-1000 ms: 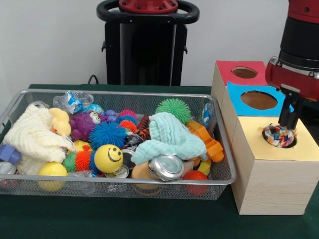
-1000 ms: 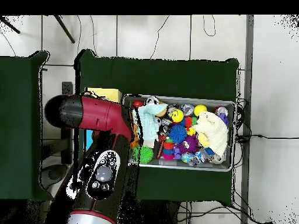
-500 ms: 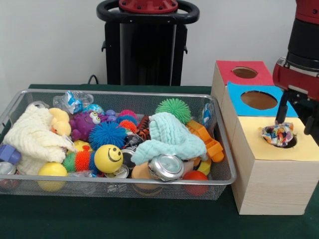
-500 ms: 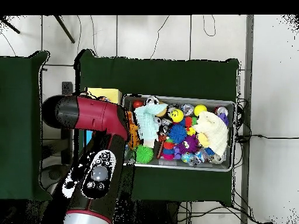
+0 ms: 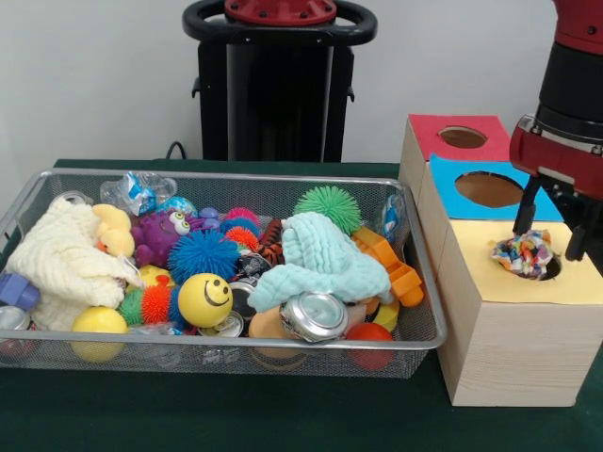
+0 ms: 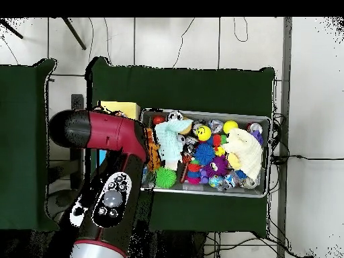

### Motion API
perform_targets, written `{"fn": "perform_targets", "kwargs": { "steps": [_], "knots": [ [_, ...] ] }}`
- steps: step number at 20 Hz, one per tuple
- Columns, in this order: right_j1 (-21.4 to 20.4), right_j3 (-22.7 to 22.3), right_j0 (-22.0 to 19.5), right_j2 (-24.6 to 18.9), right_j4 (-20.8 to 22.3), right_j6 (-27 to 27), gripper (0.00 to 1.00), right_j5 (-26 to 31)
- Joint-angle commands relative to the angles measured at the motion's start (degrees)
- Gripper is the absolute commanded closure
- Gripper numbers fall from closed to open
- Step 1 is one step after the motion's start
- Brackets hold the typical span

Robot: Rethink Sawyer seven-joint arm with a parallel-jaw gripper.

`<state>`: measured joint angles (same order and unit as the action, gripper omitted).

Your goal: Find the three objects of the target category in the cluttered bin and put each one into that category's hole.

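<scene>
A multicoloured rag toy (image 5: 524,254) sits in the hole (image 5: 552,268) of the yellow-topped box (image 5: 513,334), bunched at the hole's left rim and only partly sunk. It is probably a knotted rope or cloth ball, though the view is too coarse to be sure. It lies there because the hole is a tight fit: the toy has been let go over the opening but seems to be hanging on the edge and not yet through.

The gripper (image 5: 550,231) hangs just above it with its two fingers (image 5: 523,209) spread apart, one on each side of the toy and holding nothing. The red and black arm (image 6: 101,131) comes down from above at the far right. In the overhead view it covers most of the boxes.

Behind stand the blue box (image 5: 490,188) and red box (image 5: 462,137), their holes empty. To the left the wire bin (image 5: 217,353) is still crowded with balls, cloths and cans.
</scene>
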<state>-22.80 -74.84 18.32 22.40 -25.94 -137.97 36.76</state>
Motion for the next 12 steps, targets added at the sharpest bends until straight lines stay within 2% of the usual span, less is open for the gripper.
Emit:
{"fn": "perform_targets", "kwargs": {
  "steps": [1,2,3,12],
  "knots": [
    [1.1,-1.2,-0.5,-1.5,-2.0,-15.7,0.00,6.2],
    [1.0,-1.0,-0.4,-1.1,-1.7,-15.4,0.00,6.5],
    [0.9,-1.2,-0.3,-1.0,-1.6,-15.3,1.00,6.5],
    [0.4,-1.5,-0.9,-1.5,-2.0,-14.7,1.00,6.8]
  ]
}}
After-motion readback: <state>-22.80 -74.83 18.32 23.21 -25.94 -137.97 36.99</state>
